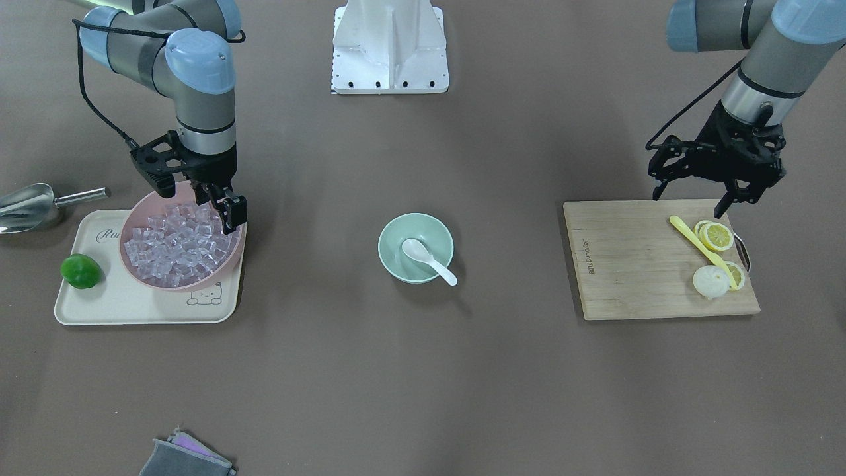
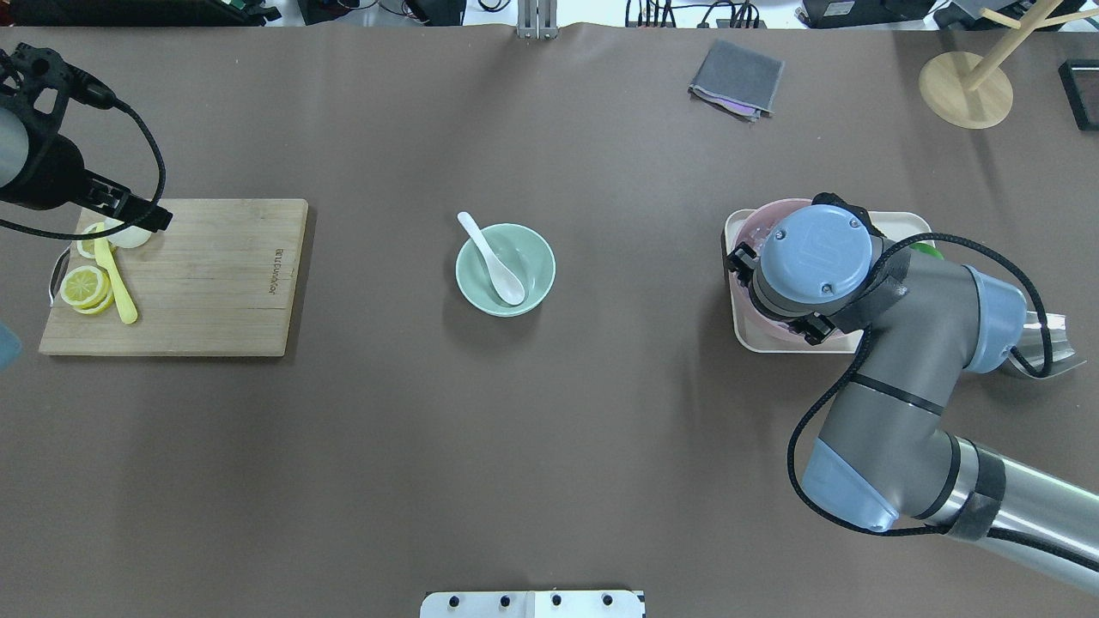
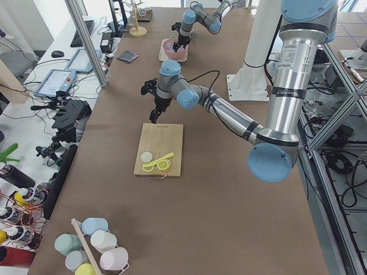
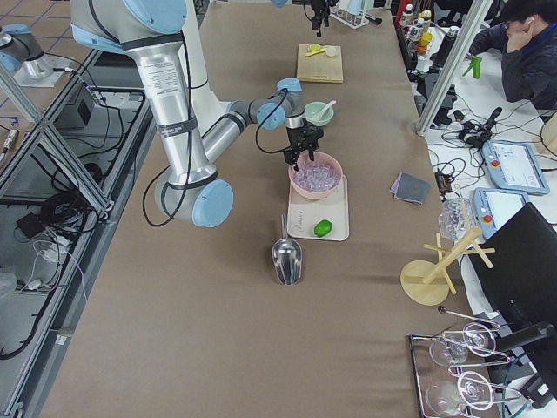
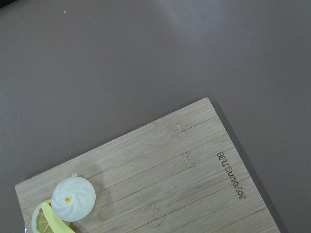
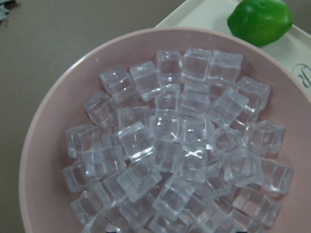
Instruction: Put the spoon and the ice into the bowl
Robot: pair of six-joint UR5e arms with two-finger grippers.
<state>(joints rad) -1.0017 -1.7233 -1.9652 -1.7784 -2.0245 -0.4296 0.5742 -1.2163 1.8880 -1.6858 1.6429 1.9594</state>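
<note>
1. Over the pink bowl [image 1: 178, 287], your right gripper [image 1: 218, 206] hovers just above the cubes. Its jaws look parted and empty, though the angle is poor.
2. Beneath it, the ice [image 6: 170, 145] is heaped in that bowl, which sits on a cream tray [image 1: 132, 307] beside a lime [image 1: 81, 271].
3. At mid-table, the spoon [image 1: 423, 254] lies in the mint-green bowl [image 1: 393, 228], scoop inside, handle over the rim.
4. At the far end, your left gripper [image 1: 739, 203] hangs open and empty above the cutting board [image 1: 634, 264], near the lemon slices [image 1: 717, 236].

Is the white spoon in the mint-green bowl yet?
In. The spoon sits with its scoop inside the bowl, handle over the rim.
</note>
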